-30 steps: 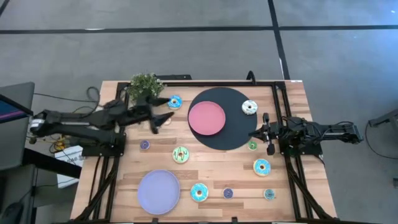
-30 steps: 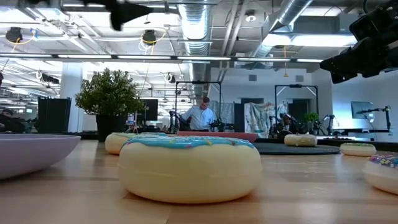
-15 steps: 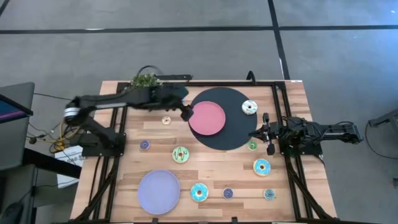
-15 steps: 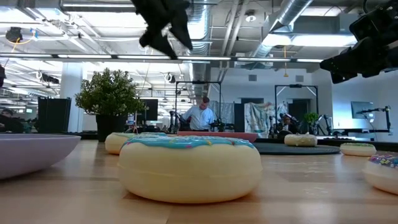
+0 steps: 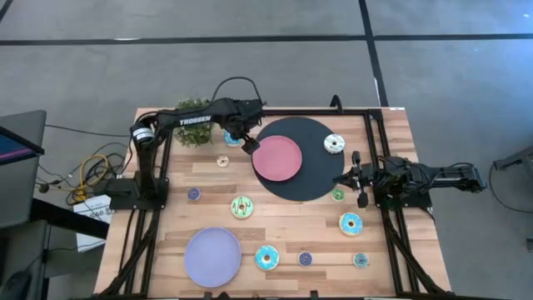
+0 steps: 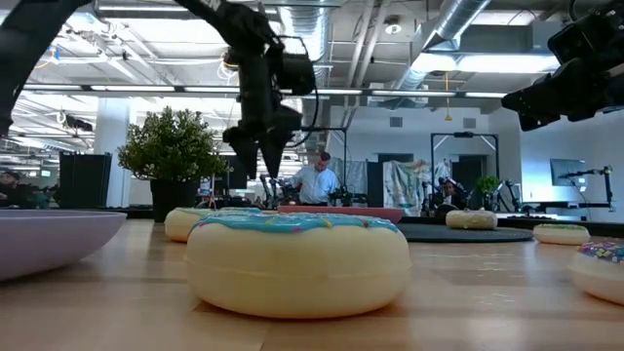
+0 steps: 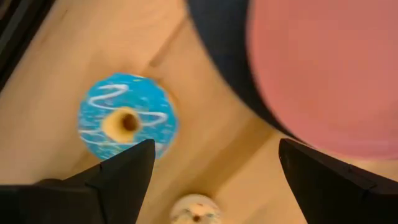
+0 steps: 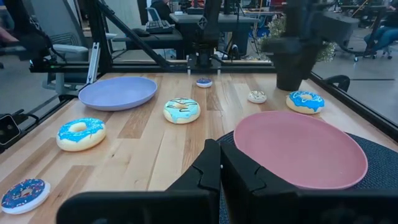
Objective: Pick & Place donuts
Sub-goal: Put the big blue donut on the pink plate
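Since the earlier frame our left gripper (image 5: 247, 143) has swung in beside the flat pink round plate (image 5: 276, 158), fingers spread wide and empty, over the blue-iced ring donut (image 7: 127, 123). Our right gripper (image 5: 358, 177) waits pinched shut, right of the plate. We count ten donuts and two plates.

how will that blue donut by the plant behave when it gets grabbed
The blue donut looks rigid and moulded, so probably stiff and light. It lies flat on the table, unlikely to roll. Its glossy icing may slip a little between the jaws.
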Motion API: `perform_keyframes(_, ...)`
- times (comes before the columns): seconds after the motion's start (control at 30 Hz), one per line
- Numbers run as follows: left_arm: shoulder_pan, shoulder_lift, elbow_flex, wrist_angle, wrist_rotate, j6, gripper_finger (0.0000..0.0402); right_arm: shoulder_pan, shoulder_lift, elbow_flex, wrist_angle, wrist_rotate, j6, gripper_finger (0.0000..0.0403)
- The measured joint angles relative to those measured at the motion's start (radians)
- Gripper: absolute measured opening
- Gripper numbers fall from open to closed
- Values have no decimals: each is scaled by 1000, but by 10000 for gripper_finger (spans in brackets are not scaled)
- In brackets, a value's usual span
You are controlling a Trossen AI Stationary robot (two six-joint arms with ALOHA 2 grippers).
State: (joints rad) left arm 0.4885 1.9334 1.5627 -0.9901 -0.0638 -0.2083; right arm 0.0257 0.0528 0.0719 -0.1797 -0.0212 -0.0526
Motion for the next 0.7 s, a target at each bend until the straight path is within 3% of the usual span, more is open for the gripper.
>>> perform_keyframes(0.3,67,101,-1,12,25,56,336,0,0,0,0,0,0,0)
perform_keyframes(0.7,89,135,-1,57,-43,32,336,0,0,0,0,0,0,0)
